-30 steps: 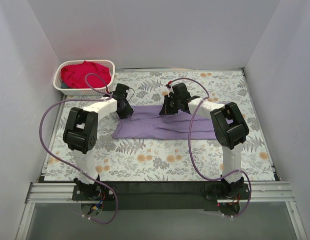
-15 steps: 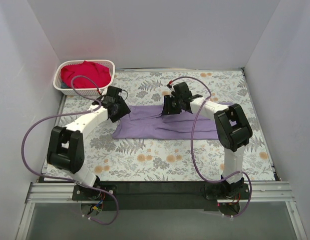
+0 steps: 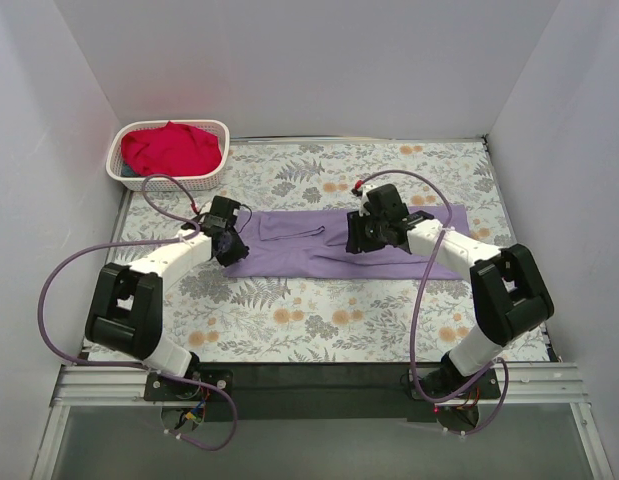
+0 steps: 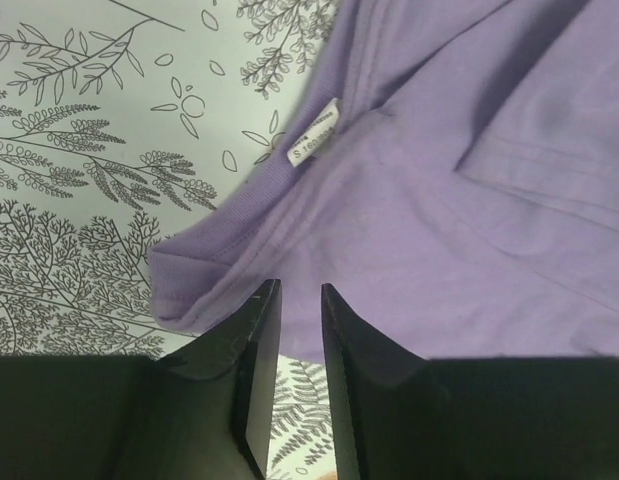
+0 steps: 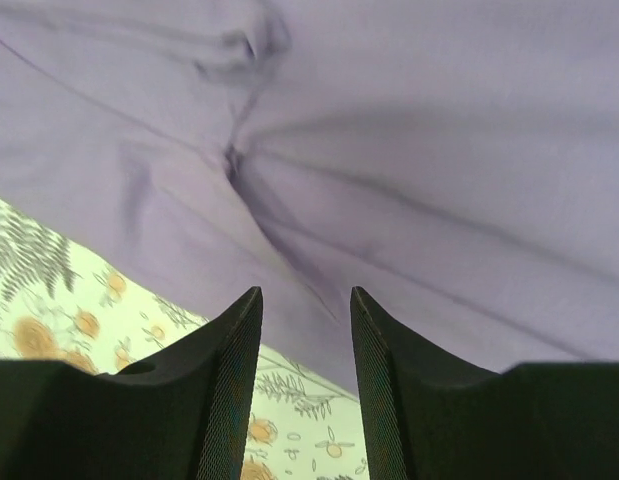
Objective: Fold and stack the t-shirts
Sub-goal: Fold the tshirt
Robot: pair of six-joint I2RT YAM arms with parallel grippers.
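Observation:
The lavender t-shirt (image 3: pixel 299 250) lies as a long flat strip across the middle of the table. It also shows in the left wrist view (image 4: pixel 439 200), with its white neck label (image 4: pixel 314 140), and in the right wrist view (image 5: pixel 389 120). My left gripper (image 3: pixel 232 248) is low over the shirt's left end; its jaws (image 4: pixel 299 290) stand a narrow gap apart with nothing between them. My right gripper (image 3: pixel 357 240) is over the shirt's middle, open and empty (image 5: pixel 306 292). The red t-shirt (image 3: pixel 169 148) lies bunched in the basket.
The white lattice basket (image 3: pixel 119 172) stands at the back left corner. The table has a floral cover (image 3: pixel 319 320), with white walls on three sides. Purple cables loop from both arms.
Both grippers have come nearer over the shirt. The right one moved right from the shirt's far edge to its middle. The left arm has stretched out low.

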